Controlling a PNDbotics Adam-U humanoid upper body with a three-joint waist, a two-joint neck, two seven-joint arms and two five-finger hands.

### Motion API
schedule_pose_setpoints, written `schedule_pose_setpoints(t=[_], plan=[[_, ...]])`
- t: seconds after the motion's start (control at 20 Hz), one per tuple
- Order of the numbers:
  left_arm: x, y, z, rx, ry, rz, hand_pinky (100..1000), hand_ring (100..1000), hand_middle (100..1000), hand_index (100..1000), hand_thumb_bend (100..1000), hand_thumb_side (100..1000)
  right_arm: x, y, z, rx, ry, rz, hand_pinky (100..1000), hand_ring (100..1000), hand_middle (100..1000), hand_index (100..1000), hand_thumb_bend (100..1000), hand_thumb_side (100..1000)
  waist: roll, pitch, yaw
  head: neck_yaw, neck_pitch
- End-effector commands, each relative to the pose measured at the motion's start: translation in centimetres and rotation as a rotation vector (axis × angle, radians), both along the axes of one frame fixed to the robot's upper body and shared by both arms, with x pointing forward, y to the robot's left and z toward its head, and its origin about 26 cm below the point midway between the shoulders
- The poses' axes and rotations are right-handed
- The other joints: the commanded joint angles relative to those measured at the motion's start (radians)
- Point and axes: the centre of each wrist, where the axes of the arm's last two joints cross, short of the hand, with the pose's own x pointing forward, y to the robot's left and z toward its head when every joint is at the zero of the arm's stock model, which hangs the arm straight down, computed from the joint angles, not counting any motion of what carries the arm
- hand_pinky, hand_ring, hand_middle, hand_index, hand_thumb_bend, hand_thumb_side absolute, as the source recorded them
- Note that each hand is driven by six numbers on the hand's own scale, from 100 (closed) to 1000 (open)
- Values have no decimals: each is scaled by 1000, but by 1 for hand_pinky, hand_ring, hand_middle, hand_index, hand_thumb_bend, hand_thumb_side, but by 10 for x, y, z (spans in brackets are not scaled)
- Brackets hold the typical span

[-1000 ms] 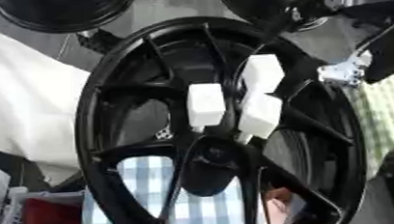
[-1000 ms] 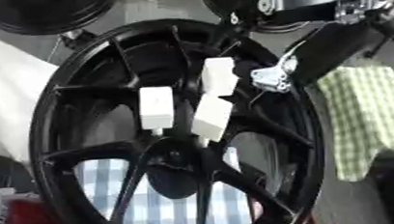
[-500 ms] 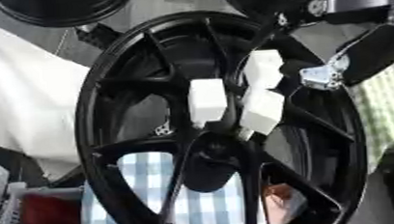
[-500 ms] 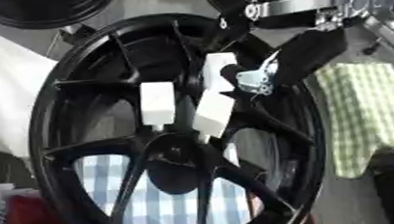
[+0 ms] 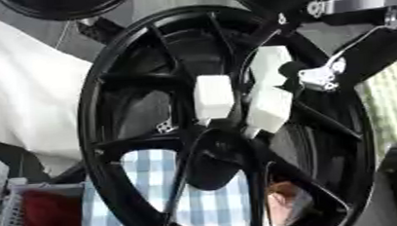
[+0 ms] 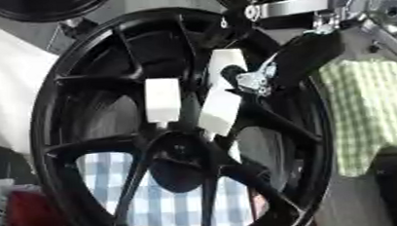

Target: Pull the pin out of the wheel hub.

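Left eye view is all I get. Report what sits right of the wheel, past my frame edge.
Observer: A green checked cloth is spread there, beside the right rim of the wheel. Your view catches only a strip of it.
Operator: Now trace the right arm upward.
Observer: Above the right hand, the arm runs into a round silver joint at the top right corner. Your frame cuts that joint off.
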Motion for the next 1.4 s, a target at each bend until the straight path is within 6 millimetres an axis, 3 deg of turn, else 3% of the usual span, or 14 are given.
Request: schedule_pose_setpoints(t=[0.05, 1.25, 1.4], plan=[[-2, 0, 8, 8, -30, 4, 850, 753, 707, 829, 124, 719, -4, -1, 6, -18, -26, -6, 940, 983, 889, 927, 100, 428, 5, -15, 1, 1, 2], [-1, -2, 6, -5, -30, 4, 853, 751, 707, 827, 115, 735, -2, -5, -3, -33, -40, -68, 931, 967, 869, 908, 115, 363, 2, 9, 18, -3, -12], [-1, -3, 6, -6, -30, 4, 853, 751, 707, 826, 115, 738, -2, -8, -5, -30, -41, -76, 928, 965, 867, 907, 104, 308, 0, 12, 19, -3, -13]])
